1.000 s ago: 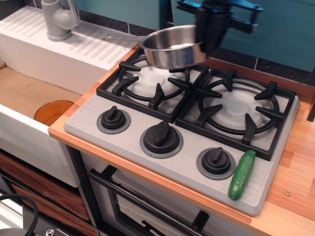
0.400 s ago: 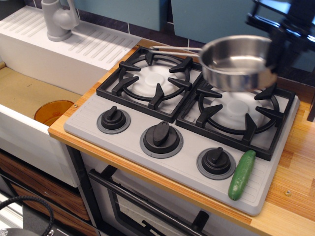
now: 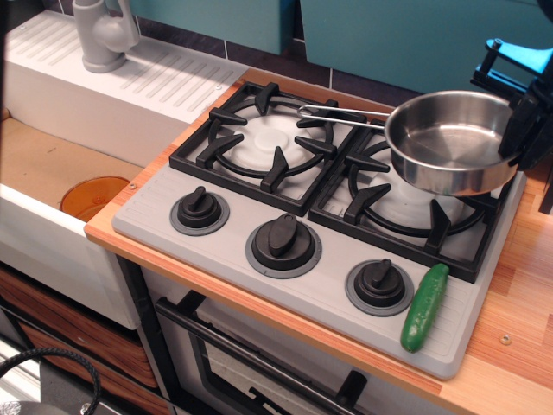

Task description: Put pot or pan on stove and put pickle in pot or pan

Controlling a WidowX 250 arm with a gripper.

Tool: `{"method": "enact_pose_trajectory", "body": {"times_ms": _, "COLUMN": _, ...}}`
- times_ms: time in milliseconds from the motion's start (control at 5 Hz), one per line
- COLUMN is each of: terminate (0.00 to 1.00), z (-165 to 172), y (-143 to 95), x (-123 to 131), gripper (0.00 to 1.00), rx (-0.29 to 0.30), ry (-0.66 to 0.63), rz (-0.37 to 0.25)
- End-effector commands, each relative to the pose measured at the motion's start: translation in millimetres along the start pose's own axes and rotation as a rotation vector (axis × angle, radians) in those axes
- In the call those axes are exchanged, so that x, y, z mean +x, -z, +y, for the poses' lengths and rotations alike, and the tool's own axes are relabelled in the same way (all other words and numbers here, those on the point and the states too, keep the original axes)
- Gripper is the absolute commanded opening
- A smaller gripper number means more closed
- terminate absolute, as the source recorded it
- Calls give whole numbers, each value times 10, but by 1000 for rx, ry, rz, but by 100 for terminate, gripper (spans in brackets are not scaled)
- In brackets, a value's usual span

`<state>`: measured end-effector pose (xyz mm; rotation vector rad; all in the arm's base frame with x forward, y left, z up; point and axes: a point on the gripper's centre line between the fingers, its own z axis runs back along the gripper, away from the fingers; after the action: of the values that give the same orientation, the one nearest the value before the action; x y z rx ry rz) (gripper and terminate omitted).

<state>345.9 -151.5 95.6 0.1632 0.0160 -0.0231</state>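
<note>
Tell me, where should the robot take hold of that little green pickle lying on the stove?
Probably across the middle of the pickle, coming straight down from above. It lies flat on the grey stove edge, long and narrow, so closing across its slim width suits. The knob on its left sits close, so stay centred.

I see the gripper (image 3: 521, 131) holding the saucepan (image 3: 451, 143) tilted over the stove's (image 3: 328, 294) right burner; the pickle (image 3: 425, 307) lies at the stove's front right.

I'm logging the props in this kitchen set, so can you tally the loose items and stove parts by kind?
Saucepan: 1
Pickle: 1
Orange disc: 1
Stove knobs: 3
Burner grates: 2
Faucet: 1
Total: 9
</note>
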Motion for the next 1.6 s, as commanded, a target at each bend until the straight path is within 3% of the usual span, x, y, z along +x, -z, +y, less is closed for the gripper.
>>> {"method": "enact_pose_trajectory", "body": {"times_ms": 0, "terminate": 0, "z": 7, "y": -129, "x": 137, "gripper": 0, "rx": 11, "ry": -12, "rz": -103}}
{"method": "enact_pose_trajectory", "body": {"times_ms": 200, "terminate": 0, "z": 45, "y": -103, "x": 135, "gripper": 100, "rx": 10, "ry": 6, "rz": -103}}
{"method": "enact_pose_trajectory", "body": {"times_ms": 1000, "terminate": 0, "z": 197, "y": -359, "x": -125, "gripper": 100, "rx": -62, "ry": 64, "rz": -30}}
{"method": "enact_pose_trajectory", "body": {"times_ms": 1400, "terminate": 0, "z": 228, "y": -264, "x": -331, "gripper": 100, "rx": -55, "ry": 75, "rz": -28}}
